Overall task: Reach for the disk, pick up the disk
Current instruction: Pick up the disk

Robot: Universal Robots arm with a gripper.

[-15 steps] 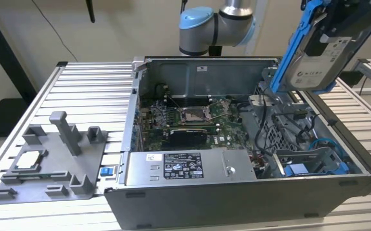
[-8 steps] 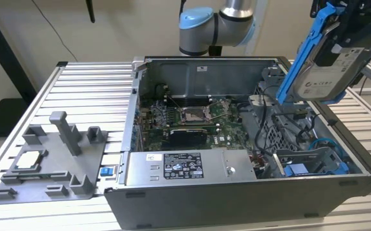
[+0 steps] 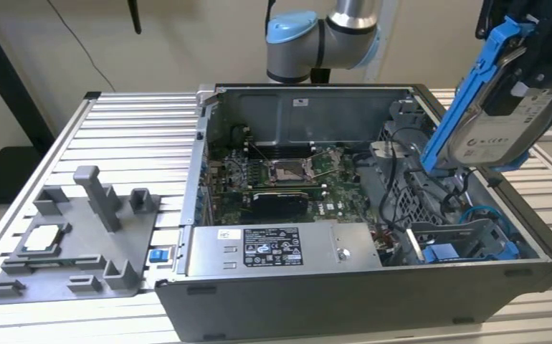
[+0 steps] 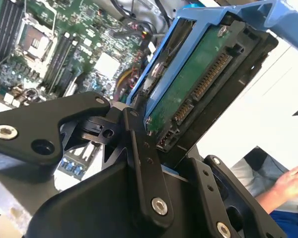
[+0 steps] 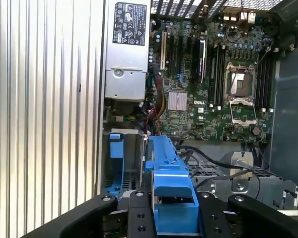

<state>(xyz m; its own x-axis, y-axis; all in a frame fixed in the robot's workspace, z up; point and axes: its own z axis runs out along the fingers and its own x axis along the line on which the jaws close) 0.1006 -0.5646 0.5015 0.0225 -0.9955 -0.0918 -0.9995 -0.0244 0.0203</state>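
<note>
Disk [image 3: 494,122] clamped in hand [image 3: 534,68], lifted above open computer case [image 3: 353,315]

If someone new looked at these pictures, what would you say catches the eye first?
Most striking is the disk, in its bright blue frame, held up by the gripper above the open computer case at the exterior view's right. Below it lies the exposed green motherboard, with the silver power-supply box along the case's near wall. On the slatted table, at the exterior view's left, sits a grey fixture holding a small square chip.
</note>
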